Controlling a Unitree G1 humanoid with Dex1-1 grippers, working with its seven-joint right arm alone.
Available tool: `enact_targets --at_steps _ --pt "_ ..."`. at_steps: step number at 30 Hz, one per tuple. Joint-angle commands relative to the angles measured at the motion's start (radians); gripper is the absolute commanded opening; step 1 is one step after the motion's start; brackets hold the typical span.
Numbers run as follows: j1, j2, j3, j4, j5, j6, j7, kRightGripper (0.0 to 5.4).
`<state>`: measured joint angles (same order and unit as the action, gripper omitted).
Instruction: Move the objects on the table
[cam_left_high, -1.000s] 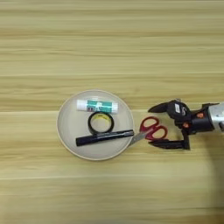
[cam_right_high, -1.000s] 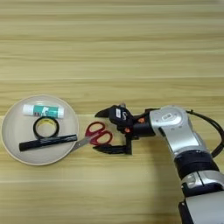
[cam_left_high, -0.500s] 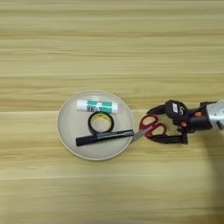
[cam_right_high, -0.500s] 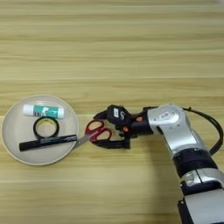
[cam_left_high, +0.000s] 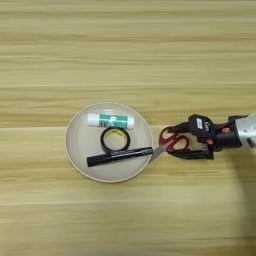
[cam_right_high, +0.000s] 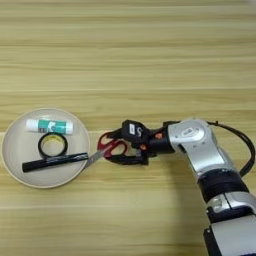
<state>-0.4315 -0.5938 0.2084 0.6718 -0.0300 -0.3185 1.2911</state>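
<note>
On the wooden table (cam_left_high: 125, 55) stands a round cream plate (cam_left_high: 75, 150). In it lie a white glue stick (cam_left_high: 110, 120) with a green label and a slim black marker pen (cam_left_high: 120, 156). The red-handled scissors (cam_left_high: 172, 141) lie just right of the plate, with their metal blades lying at its rim beside the marker's tip. My right gripper (cam_right_high: 119, 146) comes in from the right at table height. One of its black fingers (cam_right_high: 119, 133) lies on the far side of the red handles and the other on the near side, closed in against them.
A black ring of tape (cam_left_high: 115, 139) lies in the plate between the glue stick and the marker. The silver forearm (cam_right_high: 200, 150) with a black cable (cam_right_high: 240, 142) takes up the table's lower right.
The gripper has stayed at the scissors' handles and its fingers have narrowed from wide apart to the handles' width. The scissors have shifted slightly; the plate's contents have not moved.
</note>
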Motion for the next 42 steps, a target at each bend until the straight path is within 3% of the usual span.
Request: enact_targets --at_steps 1,8,16,21,31,42 --pt "-0.039 -0.052 0.001 -0.010 -0.047 0.005 -0.049 2.54" --pt "-0.036 -0.061 0.007 -0.016 -0.055 0.004 -0.044 1.98" --pt "-0.079 -0.109 0.088 0.045 -0.161 -0.005 -0.027 1.84" --pt "-0.092 -0.117 0.118 0.075 -0.182 -0.017 -0.023 1.84" --pt "-0.093 -0.142 0.124 0.103 -0.171 -0.025 -0.023 1.84" --pt "-0.109 -0.169 0.102 0.250 -0.166 -0.024 -0.055 1.83"
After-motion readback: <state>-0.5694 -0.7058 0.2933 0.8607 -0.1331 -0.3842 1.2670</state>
